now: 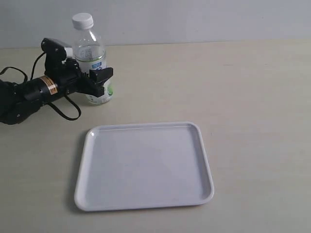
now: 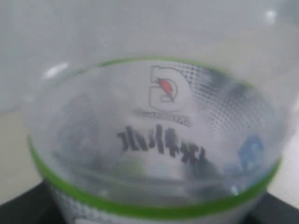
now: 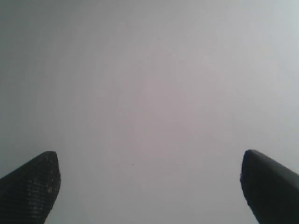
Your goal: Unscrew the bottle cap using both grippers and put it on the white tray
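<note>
Bottle [image 1: 90, 51] stands upright at upper left of the exterior frame, on the table [image 1: 252, 97]; cap [image 1: 82, 20] is on its neck, not yet unscrewed. Tray [image 1: 146, 165] lies flat at lower centre, apart from the bottle, with nothing on it.

Left claw [image 1: 98, 79] comes in from the left edge and sits low on the bottle at label height; its near finger lies across the front of the label and the far finger is hidden behind the bottle. The left wrist view is filled by the bottle [image 2: 159, 140], blurred and very close, with dark jaw parts in the bottom corners. So the jaws stand one on each side of the bottle; we cannot tell whether they are pressed onto it.

Right claw [image 3: 149, 186] is spread wide; its two dark tips sit far apart in the bottom corners of its wrist view, with only a blank pale surface between them. It does not appear in the exterior frame, so we cannot place it relative to the bottle.

Key relation: the bottle's long axis is vertical, and the cap lies straight up that axis from the left claw, clear of it. We judge the left arm to be the holder; the cap is left for the right claw, which would need to come down onto it along that axis. Risk: if the grip is loose, the bottle turns with the cap.
</note>
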`<state>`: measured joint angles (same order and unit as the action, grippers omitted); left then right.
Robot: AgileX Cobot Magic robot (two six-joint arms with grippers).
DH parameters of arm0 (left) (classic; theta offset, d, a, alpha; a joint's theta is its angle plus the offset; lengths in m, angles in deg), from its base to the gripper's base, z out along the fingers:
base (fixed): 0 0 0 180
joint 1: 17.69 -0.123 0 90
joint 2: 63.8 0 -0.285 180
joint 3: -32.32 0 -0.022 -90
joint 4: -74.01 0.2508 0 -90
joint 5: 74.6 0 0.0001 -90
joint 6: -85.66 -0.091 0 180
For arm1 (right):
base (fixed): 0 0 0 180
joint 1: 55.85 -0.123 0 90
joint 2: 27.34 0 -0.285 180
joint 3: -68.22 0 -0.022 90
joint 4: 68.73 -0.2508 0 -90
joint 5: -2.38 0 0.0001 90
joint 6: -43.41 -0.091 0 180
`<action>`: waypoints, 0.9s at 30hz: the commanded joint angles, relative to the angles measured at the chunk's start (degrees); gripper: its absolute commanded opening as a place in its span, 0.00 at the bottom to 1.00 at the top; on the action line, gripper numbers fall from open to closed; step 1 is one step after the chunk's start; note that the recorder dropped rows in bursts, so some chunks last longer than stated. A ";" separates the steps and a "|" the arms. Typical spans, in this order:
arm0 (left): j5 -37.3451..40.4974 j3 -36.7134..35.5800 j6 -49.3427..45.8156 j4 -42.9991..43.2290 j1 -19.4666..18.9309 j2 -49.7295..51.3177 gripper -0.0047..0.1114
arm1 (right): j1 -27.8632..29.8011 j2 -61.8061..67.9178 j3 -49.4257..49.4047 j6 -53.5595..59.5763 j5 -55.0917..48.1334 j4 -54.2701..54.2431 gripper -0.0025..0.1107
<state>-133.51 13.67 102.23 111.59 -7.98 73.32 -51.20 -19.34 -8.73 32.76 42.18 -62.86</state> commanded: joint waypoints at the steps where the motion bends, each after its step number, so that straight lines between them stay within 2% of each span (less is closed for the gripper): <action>1: -0.37 0.22 0.20 -0.09 0.11 0.15 0.10 | 0.30 -0.21 -0.26 -0.10 -0.80 0.48 0.90; 2: -0.37 0.22 -0.06 -0.09 0.11 0.15 0.04 | 0.30 -0.21 -0.26 -0.10 -0.91 0.48 0.90; 17: -0.99 0.22 -0.07 -0.09 0.11 0.15 0.04 | 0.30 -0.21 -0.26 0.07 -1.15 0.26 0.90; 21: -1.19 0.22 -0.24 3.10 0.11 -0.31 0.04 | 0.30 -0.21 -0.26 -3.03 -1.14 0.26 0.90; 27: -0.73 0.22 -2.82 14.13 0.11 -3.99 0.04 | 0.30 -0.21 -0.26 -6.18 -3.10 -3.11 0.90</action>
<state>-133.20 13.67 99.80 122.97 -7.98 71.49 -51.20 -19.34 -8.73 27.44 40.45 -63.57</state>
